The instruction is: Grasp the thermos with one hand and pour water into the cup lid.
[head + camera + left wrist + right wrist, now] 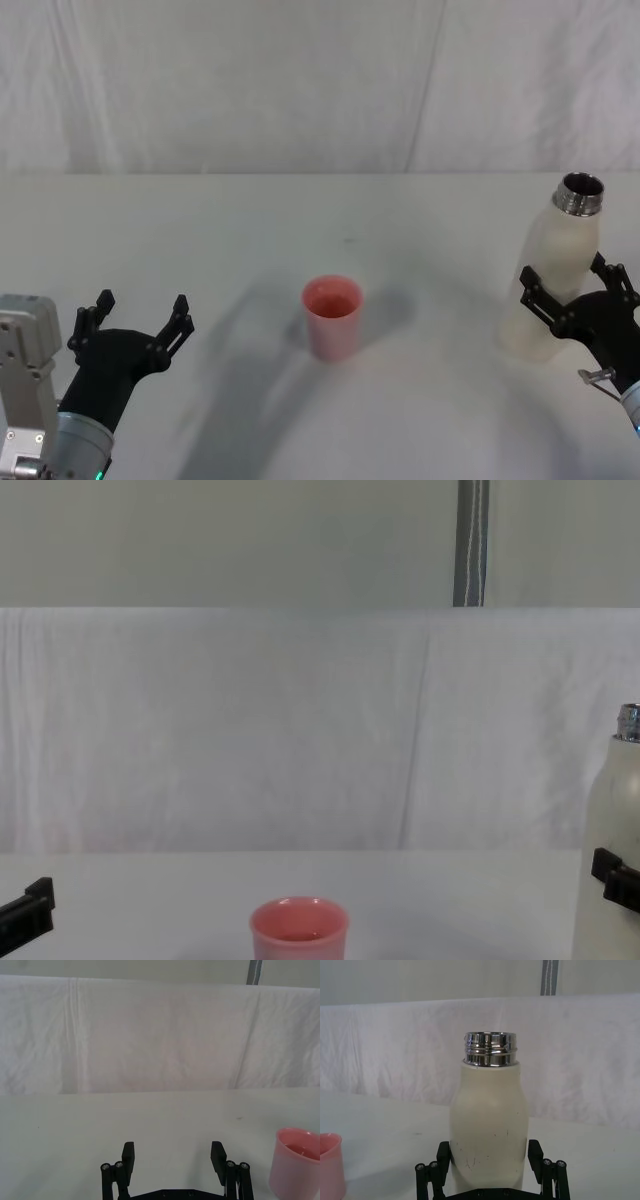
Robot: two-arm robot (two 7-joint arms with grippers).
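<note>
The thermos has a matt cream body, lightly scuffed, under a glossy threaded steel neck. The cup lid looks like smooth pink plastic. A wrinkled white cloth backdrop rises behind the smooth, matt white table.

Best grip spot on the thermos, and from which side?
Grip the thermos on its straight cream body, below the rounded shoulders and steel neck, coming in level from the robot's side. It stands upright, and the right gripper already straddles it there. The left gripper sits open, far off.

thermos cut off at edge
</note>
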